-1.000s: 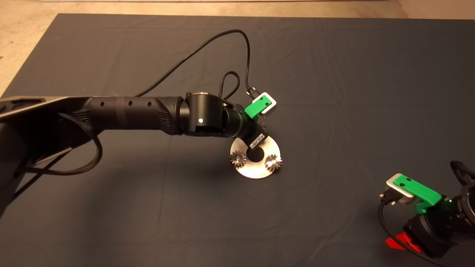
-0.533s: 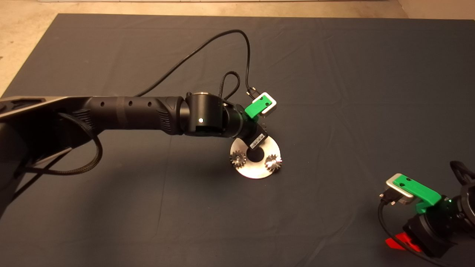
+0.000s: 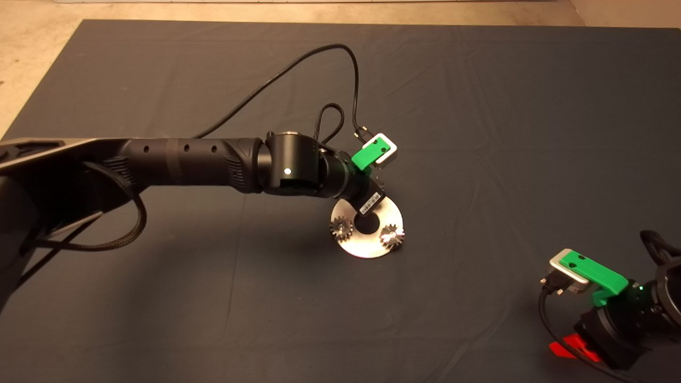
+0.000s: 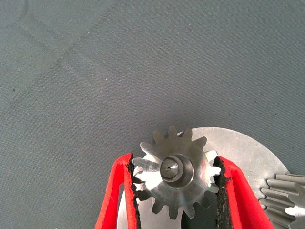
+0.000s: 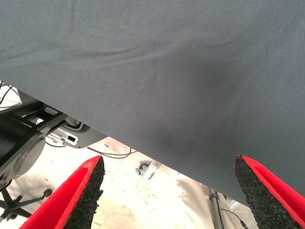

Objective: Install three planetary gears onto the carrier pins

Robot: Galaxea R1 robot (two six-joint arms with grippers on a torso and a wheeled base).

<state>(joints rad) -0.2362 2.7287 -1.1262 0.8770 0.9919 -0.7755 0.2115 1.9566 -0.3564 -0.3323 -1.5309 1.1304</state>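
The left claw [image 4: 174, 191] grips the third planetary gear [image 4: 175, 171] by its teeth, its bore off-centre around the carrier pin [image 4: 170, 167], while the right claw [image 5: 169, 193] waits wide open at the counter's near right edge

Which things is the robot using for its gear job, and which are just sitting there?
For the job:
- third gear, on its pin between the left gripper fingers
- two gears on the disc
- silver disc

Just there:
- dark mat
- right gripper, open, parked at the mat's edge
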